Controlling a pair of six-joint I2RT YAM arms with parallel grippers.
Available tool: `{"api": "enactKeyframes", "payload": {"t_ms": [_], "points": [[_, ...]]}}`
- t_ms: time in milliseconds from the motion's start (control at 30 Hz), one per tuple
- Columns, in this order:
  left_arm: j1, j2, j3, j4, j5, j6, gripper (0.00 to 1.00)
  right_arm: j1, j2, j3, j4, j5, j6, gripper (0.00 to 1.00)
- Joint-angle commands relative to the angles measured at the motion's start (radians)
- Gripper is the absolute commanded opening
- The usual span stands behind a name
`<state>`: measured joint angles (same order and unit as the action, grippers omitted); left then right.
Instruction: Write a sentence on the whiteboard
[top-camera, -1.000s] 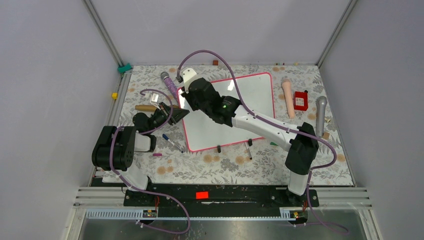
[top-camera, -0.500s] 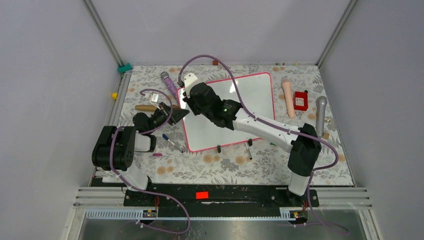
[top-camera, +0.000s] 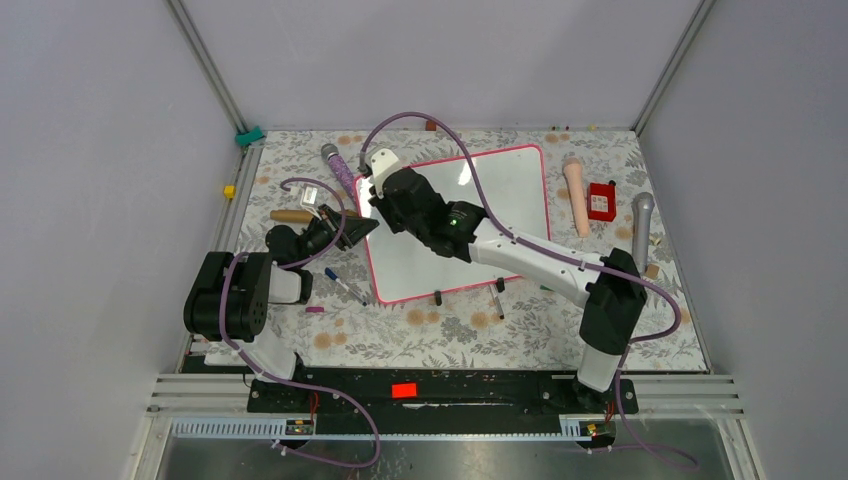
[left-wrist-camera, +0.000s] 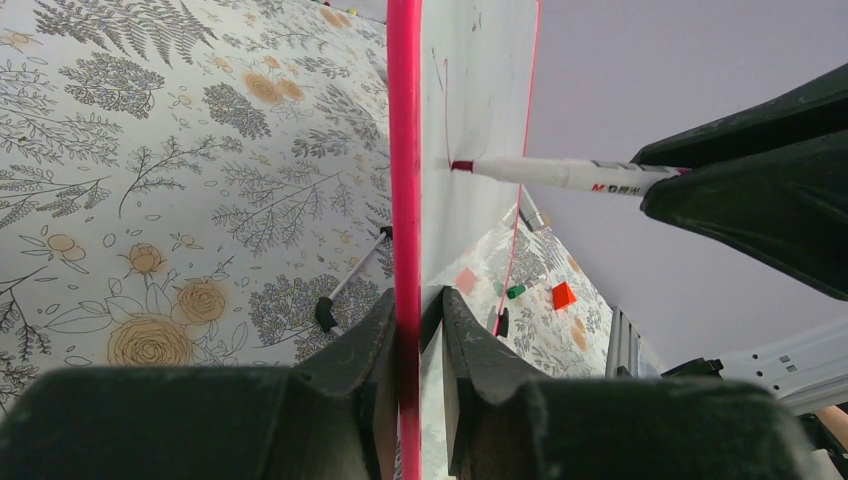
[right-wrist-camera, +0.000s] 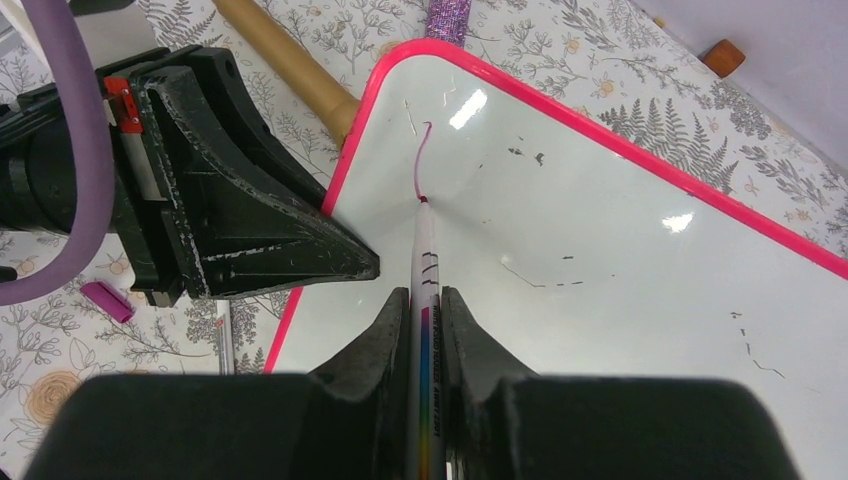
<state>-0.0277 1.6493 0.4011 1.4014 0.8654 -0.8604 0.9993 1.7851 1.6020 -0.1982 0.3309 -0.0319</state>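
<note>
Shifted slightly nearer, your right pincer (right-wrist-camera: 425, 300) clenches marker (right-wrist-camera: 424, 250); left pincer (left-wrist-camera: 415, 305) clamps whiteboard (right-wrist-camera: 620, 230), where a slip could skew your sentence (right-wrist-camera: 417, 170).

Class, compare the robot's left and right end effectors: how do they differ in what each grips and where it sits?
The left end effector clamps the pink frame of the whiteboard; the right end effector clamps a marker. The left sits at the board's edge; the right reaches over its white surface, marker tip touching a short purple-pink stroke. Both are shut on something.
</note>
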Motion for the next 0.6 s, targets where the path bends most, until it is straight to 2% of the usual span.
{"api": "enactKeyframes", "payload": {"t_ms": [0,567], "points": [[-0.019,-0.006,0.001,0.053,0.024,0.072,0.00,-0.003,0.021,0.070,-0.020,0.074,-0.034,0.00],[-0.020,-0.004,0.001,0.052,0.024,0.072,0.00,-0.013,0.096,0.185,-0.033,0.112,-0.083,0.00]]}}
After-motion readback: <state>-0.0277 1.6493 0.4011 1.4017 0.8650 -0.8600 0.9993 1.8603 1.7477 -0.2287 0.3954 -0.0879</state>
